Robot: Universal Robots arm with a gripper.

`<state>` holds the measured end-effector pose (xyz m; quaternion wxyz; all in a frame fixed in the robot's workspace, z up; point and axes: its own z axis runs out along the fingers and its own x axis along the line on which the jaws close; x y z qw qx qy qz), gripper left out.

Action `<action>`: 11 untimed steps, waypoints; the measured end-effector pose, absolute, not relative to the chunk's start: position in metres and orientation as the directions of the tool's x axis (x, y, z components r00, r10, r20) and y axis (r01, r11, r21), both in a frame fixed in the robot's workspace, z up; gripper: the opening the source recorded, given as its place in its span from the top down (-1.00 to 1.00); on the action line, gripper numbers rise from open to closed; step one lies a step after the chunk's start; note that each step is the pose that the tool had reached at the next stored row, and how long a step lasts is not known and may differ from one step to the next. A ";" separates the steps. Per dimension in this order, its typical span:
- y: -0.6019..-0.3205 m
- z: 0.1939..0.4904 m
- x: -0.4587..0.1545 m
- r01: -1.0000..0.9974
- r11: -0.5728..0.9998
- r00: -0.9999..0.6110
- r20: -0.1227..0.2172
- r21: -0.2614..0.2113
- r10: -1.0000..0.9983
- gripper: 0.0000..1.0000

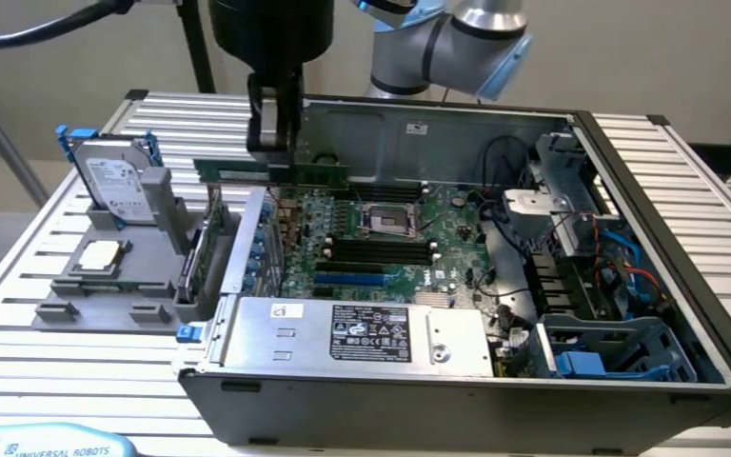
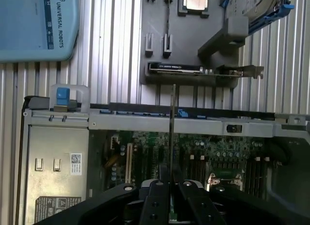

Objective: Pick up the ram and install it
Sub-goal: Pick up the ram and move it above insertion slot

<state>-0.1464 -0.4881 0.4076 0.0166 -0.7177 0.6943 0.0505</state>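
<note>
My gripper (image 1: 274,157) hangs over the open computer case's wall on the exterior view's left, near the back. It is shut on the ram (image 1: 315,173), a long thin green stick held level, on its long edge, above the motherboard (image 1: 448,238). In the wrist view the ram (image 2: 172,118) shows edge-on as a thin line running out from between the black fingers (image 2: 156,198), over the case wall and the board below. The black memory slots (image 1: 372,249) lie on the board below and toward the front of the held stick.
A grey fixture (image 1: 54,309) on the exterior view's left holds a hard drive (image 1: 118,186), a silver processor chip (image 1: 99,255) and an expansion card (image 2: 203,69). The power supply (image 1: 353,328) fills the case's front. Cables and a blue drive cage (image 1: 607,352) crowd the right.
</note>
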 end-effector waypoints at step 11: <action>-0.486 0.405 -0.096 -0.998 -0.035 0.030 -0.096 0.049 -0.995 0.73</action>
